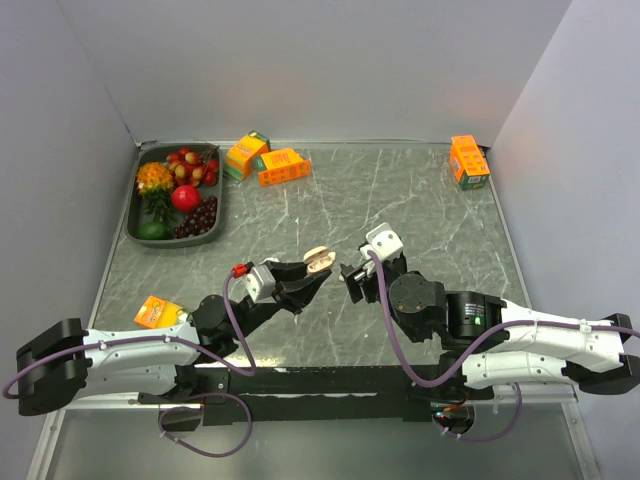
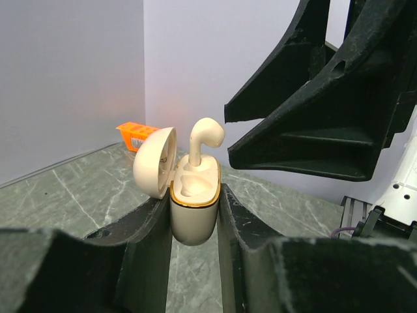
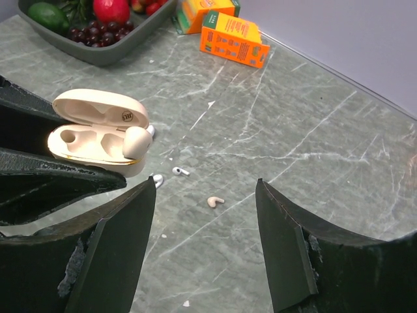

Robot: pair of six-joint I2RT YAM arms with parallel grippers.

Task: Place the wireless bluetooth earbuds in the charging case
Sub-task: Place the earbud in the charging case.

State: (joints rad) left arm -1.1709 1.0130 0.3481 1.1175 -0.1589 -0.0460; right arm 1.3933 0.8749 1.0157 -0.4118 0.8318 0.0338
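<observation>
Print on the orange cartons and a mark inside the charging case are illegible.

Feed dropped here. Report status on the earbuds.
Left fingers shut on open case. Right fingers open, empty. One earbud upright in case, another earbud loose on table. Empty slot unblocked.

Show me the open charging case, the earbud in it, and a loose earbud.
charging case (image 2: 193,218): left wrist view, body.
seated earbud (image 2: 207,132): left wrist view, head.
loose earbud (image 3: 214,201): right wrist view, middle.
</observation>
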